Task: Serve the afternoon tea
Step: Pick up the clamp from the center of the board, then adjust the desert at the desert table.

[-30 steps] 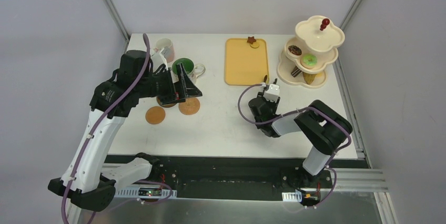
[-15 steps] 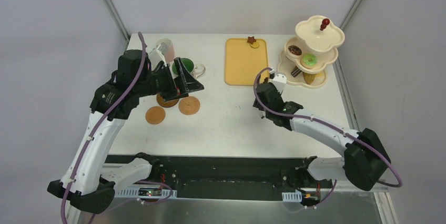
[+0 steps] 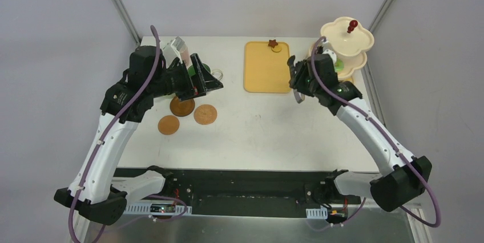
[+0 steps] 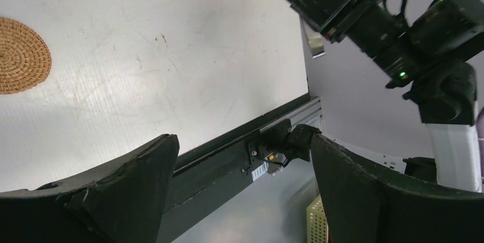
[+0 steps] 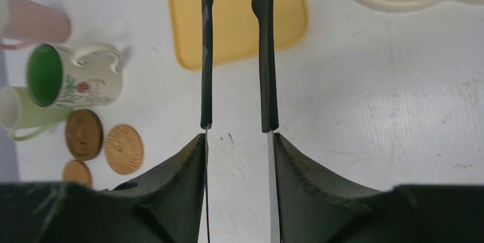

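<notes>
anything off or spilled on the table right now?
Nothing stands out. The mugs look upright beside the bare coasters, and there is no spill on the table. The right pincer holds the black tongs, tips toward the yellow tray; one star pastry sits at its far edge.

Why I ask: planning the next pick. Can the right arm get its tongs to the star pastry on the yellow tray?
Probably yes. The right gripper holds the black tongs out over the yellow tray, and the star pastry sits at its far edge with a round yellow piece right against it on the tongs' side.
</notes>
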`<state>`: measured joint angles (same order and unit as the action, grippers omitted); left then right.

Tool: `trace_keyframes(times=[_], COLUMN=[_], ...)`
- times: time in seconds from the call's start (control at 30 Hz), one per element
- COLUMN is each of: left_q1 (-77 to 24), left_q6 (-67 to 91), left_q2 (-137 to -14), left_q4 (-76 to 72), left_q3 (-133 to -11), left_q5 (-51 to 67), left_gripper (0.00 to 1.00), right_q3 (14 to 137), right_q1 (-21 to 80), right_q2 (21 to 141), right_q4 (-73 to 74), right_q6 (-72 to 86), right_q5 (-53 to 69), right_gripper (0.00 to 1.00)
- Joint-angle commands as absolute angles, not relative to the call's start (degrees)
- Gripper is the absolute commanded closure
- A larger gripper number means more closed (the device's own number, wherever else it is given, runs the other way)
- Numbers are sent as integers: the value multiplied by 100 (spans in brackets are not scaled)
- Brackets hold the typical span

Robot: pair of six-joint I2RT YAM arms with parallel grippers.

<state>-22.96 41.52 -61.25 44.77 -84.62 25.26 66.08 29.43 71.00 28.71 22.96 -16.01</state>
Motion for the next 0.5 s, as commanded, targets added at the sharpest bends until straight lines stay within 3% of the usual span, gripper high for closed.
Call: trace_keyframes(times=[0.0,0.27,0.47], left_q1=[-2355,-2355,-2355], left_q6=[3798,3494,3416], left_q2=[-6080,-6440,-6711], left_q4=[4297,4315,4219], left_q3=[-8759,-9207,-9426], left_q5=[2348,2369,2485], left_gripper=[10,10,10], right_q3=[7585,8058,8398], right_q1=[2335,1084,686], right_q2=[7268,7605,8018], right_q4=[3332,3125,3218], right_q6=[2159,2127,1575], right_q5=[-430,920,1006], right_gripper=[55,54,55])
